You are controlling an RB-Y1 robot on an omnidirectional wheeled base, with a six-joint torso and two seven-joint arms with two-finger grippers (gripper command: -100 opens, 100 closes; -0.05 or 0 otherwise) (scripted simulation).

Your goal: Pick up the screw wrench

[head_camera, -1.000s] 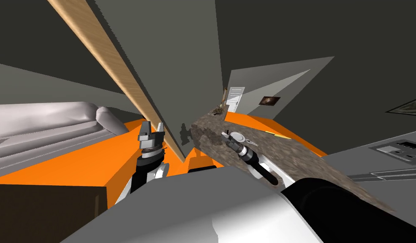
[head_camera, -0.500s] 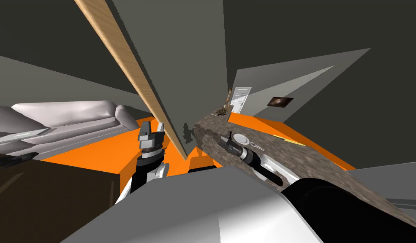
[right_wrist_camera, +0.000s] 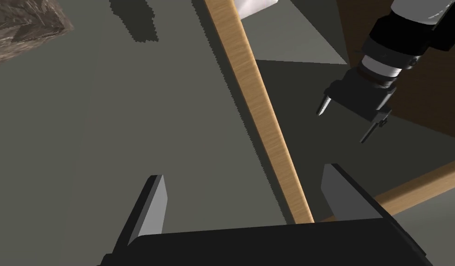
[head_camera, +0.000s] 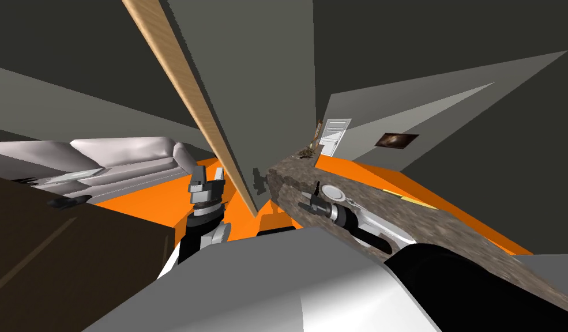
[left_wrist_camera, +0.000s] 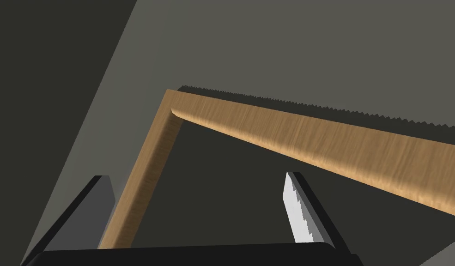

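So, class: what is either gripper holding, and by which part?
Nothing is held: the left gripper and the right gripper both stand open and empty.

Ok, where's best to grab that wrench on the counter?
Probably its thin middle, coming down from above: the wrench lies flat on the speckled counter beside the white plate, so a sideways approach would likely hit one of them. Head and handle are too small to tell apart.

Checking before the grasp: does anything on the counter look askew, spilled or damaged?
Nothing stands out. The white plate lies flat on the mottled counter, with a small silver tool beside it and nothing spilled. The right gripper hovers by them, fingers open and empty.
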